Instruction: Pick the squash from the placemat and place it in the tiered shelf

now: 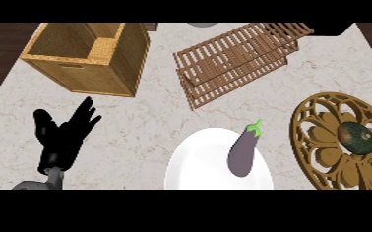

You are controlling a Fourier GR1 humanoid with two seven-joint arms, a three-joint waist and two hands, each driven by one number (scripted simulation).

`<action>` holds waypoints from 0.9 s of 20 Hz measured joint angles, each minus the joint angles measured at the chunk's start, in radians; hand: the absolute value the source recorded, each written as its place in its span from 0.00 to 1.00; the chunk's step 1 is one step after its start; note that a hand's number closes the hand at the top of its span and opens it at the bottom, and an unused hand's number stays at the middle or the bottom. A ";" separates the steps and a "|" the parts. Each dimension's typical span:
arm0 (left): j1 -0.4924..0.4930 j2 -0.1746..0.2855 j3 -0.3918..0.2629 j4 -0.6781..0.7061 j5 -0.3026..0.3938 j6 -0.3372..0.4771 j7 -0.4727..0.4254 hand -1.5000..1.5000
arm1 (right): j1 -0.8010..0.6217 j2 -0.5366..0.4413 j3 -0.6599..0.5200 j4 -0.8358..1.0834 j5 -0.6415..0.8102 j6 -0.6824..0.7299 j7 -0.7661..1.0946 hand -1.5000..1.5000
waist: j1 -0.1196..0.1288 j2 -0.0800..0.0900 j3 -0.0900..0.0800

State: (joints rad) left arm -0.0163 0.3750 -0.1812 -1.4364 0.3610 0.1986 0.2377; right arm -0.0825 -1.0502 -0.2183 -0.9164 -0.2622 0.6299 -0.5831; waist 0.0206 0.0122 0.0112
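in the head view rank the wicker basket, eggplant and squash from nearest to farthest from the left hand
From the left hand, which is open at the lower left:
1. wicker basket, just beyond it at the upper left.
2. eggplant, on the white plate at lower centre.
3. squash, on the placemat at the far right edge.

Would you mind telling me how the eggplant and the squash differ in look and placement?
The eggplant is long and purple with a green stem; the squash is rounder and dark green. The eggplant lies on the white plate; the squash sits on the ornate placemat. Both are vegetables lying untouched.
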 measured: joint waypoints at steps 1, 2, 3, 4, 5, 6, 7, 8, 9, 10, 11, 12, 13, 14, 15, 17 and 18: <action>-0.006 0.000 0.001 0.002 -0.001 0.000 0.005 0.50 | -0.006 -0.021 0.010 0.007 0.011 0.012 -0.001 0.00 | 0.000 -0.002 0.000; -0.008 0.000 0.005 0.008 0.001 -0.004 0.004 0.50 | -0.009 -0.041 0.020 0.012 0.026 0.018 -0.008 0.00 | 0.000 -0.003 -0.001; -0.009 0.000 0.008 0.012 0.004 -0.008 0.005 0.50 | -0.010 -0.062 0.030 0.011 0.039 0.024 -0.013 0.00 | -0.001 -0.004 -0.001; -0.012 0.001 0.009 0.017 0.000 -0.007 0.007 0.50 | -0.015 -0.081 0.040 0.005 0.048 0.030 -0.010 0.00 | -0.002 -0.006 -0.002; -0.012 0.003 0.013 0.015 0.003 -0.012 0.009 0.50 | -0.021 -0.095 0.055 -0.004 0.061 0.031 -0.005 0.00 | -0.001 -0.007 -0.003; -0.013 0.003 0.017 0.020 0.004 -0.013 0.010 0.50 | -0.025 -0.108 0.068 -0.013 0.077 0.028 -0.004 0.00 | -0.002 -0.008 -0.004; -0.012 0.006 0.024 0.025 0.006 -0.021 0.005 0.50 | -0.022 -0.116 0.081 -0.025 0.092 0.023 -0.004 0.00 | -0.005 -0.010 -0.004; -0.015 0.010 0.031 0.032 0.009 -0.029 0.007 0.50 | -0.024 -0.124 0.093 -0.029 0.110 0.016 -0.007 0.00 | -0.006 -0.010 -0.005; -0.016 0.005 0.035 0.046 0.007 -0.031 -0.001 0.50 | -0.027 -0.128 0.103 -0.047 0.117 0.012 0.009 0.00 | -0.008 -0.012 -0.005; -0.015 0.007 0.040 0.045 0.005 -0.036 -0.001 0.50 | -0.043 -0.128 0.110 -0.061 0.121 0.009 0.037 0.00 | -0.009 -0.013 -0.005; -0.013 0.008 0.048 0.046 0.008 -0.046 -0.002 0.50 | -0.046 -0.123 0.112 -0.076 0.129 0.001 0.055 0.00 | -0.010 -0.014 -0.006; -0.019 0.004 0.047 0.051 0.001 -0.044 0.003 0.50 | -0.057 -0.116 0.117 -0.101 0.125 0.001 0.091 0.00 | -0.012 -0.015 -0.006; -0.016 -0.003 0.048 0.047 -0.006 -0.040 0.001 0.50 | -0.068 -0.113 0.116 -0.119 0.122 0.008 0.121 0.00 | -0.013 -0.016 -0.006; -0.024 -0.003 0.056 0.058 -0.004 -0.047 0.004 0.50 | -0.089 -0.105 0.118 -0.134 0.118 0.012 0.160 0.00 | -0.013 -0.016 -0.006; -0.027 -0.007 0.060 0.060 -0.009 -0.045 0.009 0.50 | -0.092 -0.096 0.116 -0.161 0.115 0.013 0.191 0.00 | -0.014 -0.017 -0.006; -0.028 -0.011 0.061 0.063 -0.021 -0.046 0.008 0.50 | -0.101 -0.058 0.134 -0.206 0.143 -0.027 0.239 0.00 | -0.015 -0.018 -0.006; -0.029 -0.015 0.064 0.067 -0.024 -0.051 0.003 0.50 | -0.118 -0.050 0.137 -0.213 0.155 -0.031 0.267 0.00 | -0.014 -0.018 -0.006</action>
State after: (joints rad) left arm -0.0454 0.3598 -0.1175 -1.3697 0.3373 0.1473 0.2409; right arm -0.2010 -1.1006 -0.0808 -1.1293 -0.1076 0.5988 -0.3166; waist 0.0065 -0.0055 0.0053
